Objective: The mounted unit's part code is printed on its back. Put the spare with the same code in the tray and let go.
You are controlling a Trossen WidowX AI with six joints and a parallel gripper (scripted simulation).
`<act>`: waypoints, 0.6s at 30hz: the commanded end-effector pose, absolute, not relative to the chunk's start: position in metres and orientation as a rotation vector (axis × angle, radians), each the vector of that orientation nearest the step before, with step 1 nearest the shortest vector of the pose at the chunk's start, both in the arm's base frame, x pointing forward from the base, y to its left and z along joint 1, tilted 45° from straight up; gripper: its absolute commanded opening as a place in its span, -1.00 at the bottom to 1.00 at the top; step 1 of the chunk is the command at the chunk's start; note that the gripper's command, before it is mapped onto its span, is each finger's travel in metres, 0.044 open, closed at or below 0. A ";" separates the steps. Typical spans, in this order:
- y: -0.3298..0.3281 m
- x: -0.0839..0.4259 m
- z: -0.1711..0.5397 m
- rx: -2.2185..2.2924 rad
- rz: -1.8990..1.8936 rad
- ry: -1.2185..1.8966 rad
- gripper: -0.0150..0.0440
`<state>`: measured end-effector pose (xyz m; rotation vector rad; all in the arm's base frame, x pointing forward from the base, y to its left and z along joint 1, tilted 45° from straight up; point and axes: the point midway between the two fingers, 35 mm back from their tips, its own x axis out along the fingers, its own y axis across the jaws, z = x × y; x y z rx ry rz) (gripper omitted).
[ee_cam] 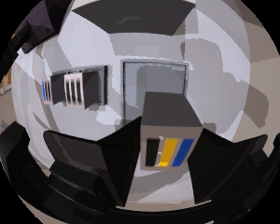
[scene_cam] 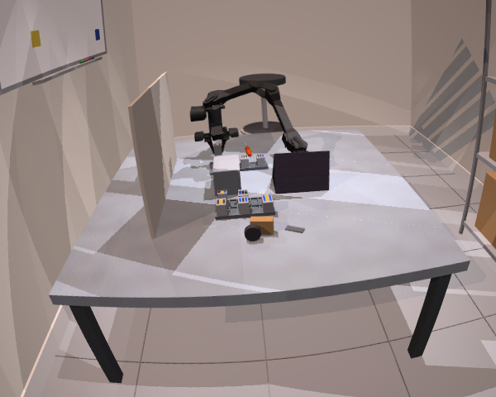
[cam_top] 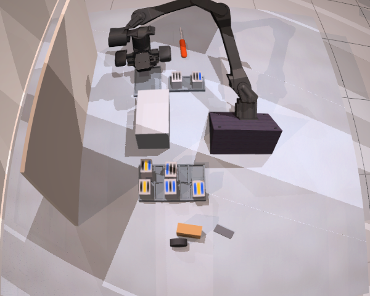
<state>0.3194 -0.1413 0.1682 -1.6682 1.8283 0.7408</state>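
Observation:
My gripper (cam_top: 142,65) (scene_cam: 217,147) is shut on a grey spare block (ee_cam: 171,133), whose pale face shows black, yellow and blue stripes in the wrist view. It holds the block above the table at the rear edge of the flat grey tray (cam_top: 137,90) (ee_cam: 154,63); the block hides part of the tray in the wrist view. Nothing is seen lying in the tray. A large pale box (cam_top: 152,111) (scene_cam: 226,164) stands just in front of the tray. Which object is the mounted unit, and its code, I cannot tell.
A small rack (cam_top: 187,90) with two striped blocks is beside the tray. A larger rack (cam_top: 172,200) (scene_cam: 244,216) holds several striped blocks. A tall panel (cam_top: 56,127) stands left. A red screwdriver (cam_top: 183,48), an orange block (cam_top: 189,230) and a black disc (cam_top: 178,242) lie around.

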 end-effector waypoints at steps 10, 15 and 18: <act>-0.150 0.318 0.161 -1.672 0.739 1.834 -0.49; -0.152 0.317 0.159 -1.673 0.739 1.835 -0.49; -0.154 0.317 0.157 -1.673 0.739 1.835 -0.49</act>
